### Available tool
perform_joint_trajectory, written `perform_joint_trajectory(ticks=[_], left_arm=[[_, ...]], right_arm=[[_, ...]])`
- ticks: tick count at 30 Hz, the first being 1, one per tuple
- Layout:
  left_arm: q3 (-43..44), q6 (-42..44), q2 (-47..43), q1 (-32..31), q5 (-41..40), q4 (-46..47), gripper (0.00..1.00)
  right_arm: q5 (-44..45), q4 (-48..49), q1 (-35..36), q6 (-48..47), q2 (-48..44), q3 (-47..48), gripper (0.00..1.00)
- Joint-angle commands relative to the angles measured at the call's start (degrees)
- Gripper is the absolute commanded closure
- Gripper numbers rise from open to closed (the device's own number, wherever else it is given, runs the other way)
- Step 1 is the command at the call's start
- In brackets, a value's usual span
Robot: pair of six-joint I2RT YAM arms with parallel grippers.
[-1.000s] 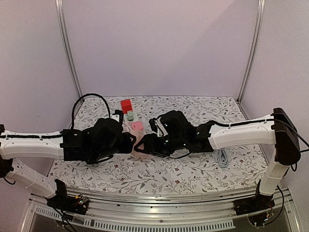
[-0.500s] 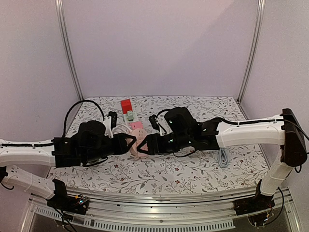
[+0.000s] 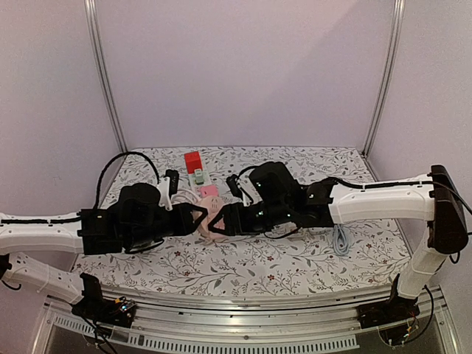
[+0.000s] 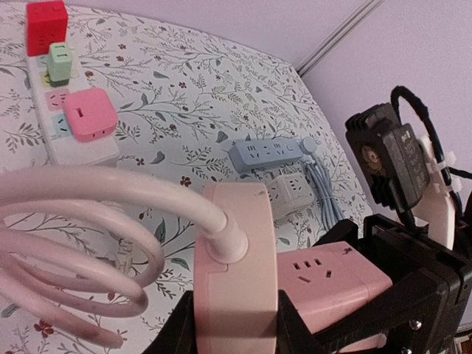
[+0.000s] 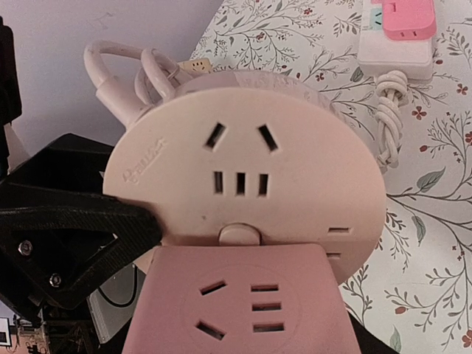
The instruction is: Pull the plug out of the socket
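Observation:
A round pale-pink socket [image 5: 243,169] with a thick coiled pink cord [image 4: 88,221] is held edge-on between the fingers of my left gripper [image 4: 236,317], which is shut on its rim. A pink cube plug [image 5: 240,306] sits flat against the socket's face, below its slots. My right gripper [image 5: 240,328] is shut on this plug; the plug also shows in the left wrist view [image 4: 332,284]. In the top view the left gripper [image 3: 196,215] and right gripper [image 3: 223,220] meet above the table's middle with the socket [image 3: 211,220] between them.
A white power strip [image 4: 81,151] lies behind, carrying a red cube [image 4: 46,16], a green plug [image 4: 59,60] and a pink plug [image 4: 88,114]. A blue-grey strip [image 4: 265,153] and a small white socket [image 4: 295,193] lie to the right. A black cable [image 3: 125,158] loops at the back left.
Since a second ago the left arm has drawn back to the left, and the right gripper has moved slightly right. Both grips look unchanged, and almost nothing moved in the last half second.

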Motion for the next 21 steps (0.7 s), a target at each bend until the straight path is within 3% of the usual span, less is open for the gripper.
perform_joint_trajectory(ticks=[1,21], left_arm=[[2.56,4.12,-0.44,-0.37,0.55,-4.17,1.0],[6.46,8.93,2.81,-2.61,-5.62,-11.28,1.0]], right_arm=[[-1.24,1.23,-0.07,1.72,0.9,4.33,0.73],[5.51,-15.1,-0.07,5.63,4.66,13.07,0.73]])
